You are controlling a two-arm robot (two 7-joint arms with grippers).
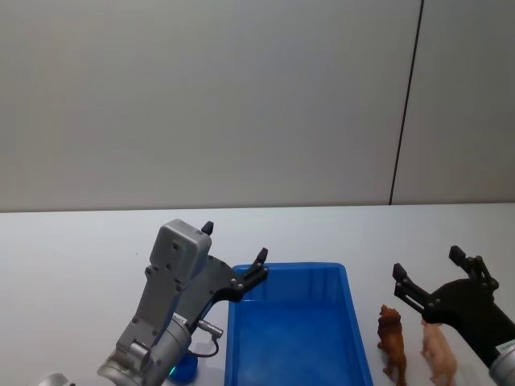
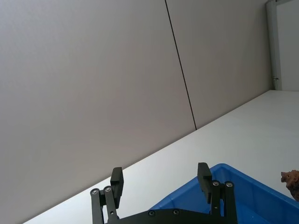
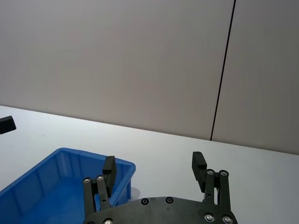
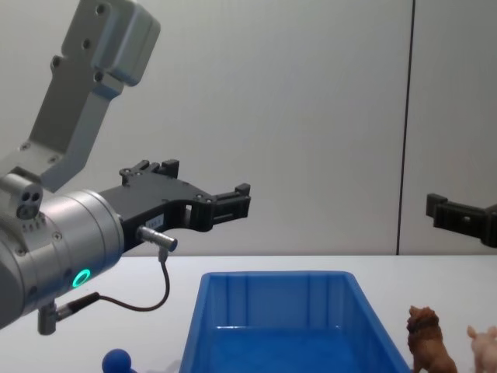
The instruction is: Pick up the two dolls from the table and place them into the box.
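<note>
The blue box stands on the white table, just in front of me; its rim also shows in the chest view. Right of it stand the two dolls, upright: a brown lion and, farther right, a pale pink pig. My left gripper hovers open above the box's far left corner, holding nothing. Just behind and above the dolls, my right gripper is open and holds nothing.
A small blue ball lies on the table left of the box, under my left arm. A grey wall with a dark vertical seam closes off the back. Bare tabletop stretches behind the box and to the far left.
</note>
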